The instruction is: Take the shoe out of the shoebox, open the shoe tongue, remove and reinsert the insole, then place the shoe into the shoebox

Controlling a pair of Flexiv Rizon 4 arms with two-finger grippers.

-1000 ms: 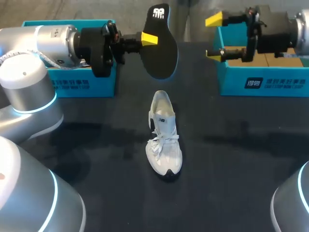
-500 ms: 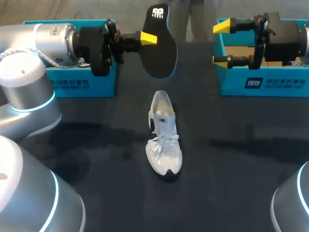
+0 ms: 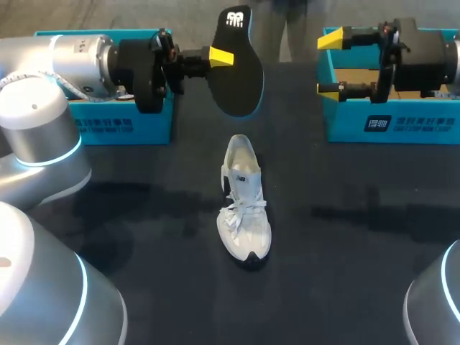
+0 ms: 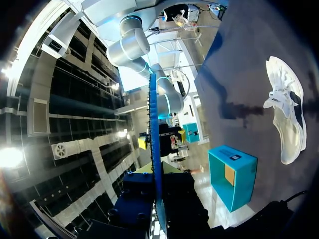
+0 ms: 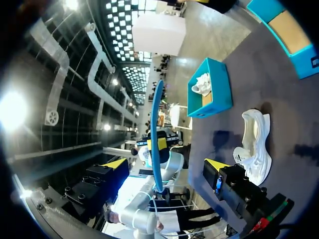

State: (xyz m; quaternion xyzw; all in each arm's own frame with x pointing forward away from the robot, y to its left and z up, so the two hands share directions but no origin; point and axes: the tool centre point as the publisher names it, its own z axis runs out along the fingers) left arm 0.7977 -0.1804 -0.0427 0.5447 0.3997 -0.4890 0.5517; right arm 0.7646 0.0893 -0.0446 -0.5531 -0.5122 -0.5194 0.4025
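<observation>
Black insole (image 3: 241, 72) sat clamped in the left pincer (image 3: 224, 57), edge-on in both wrist views; the right pincer (image 3: 330, 63), wide open and empty, had shifted rightward.

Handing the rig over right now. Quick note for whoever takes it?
Grippers: the left gripper is shut on the black insole, held in the air beyond the shoe's heel. The right gripper is open and empty, at the right shoebox.
Things: the white shoe lies on the table between the boxes, toe toward the robot.
Done: shoe out, insole out.
Left: put the insole back in, then the shoe into the shoebox.
</observation>
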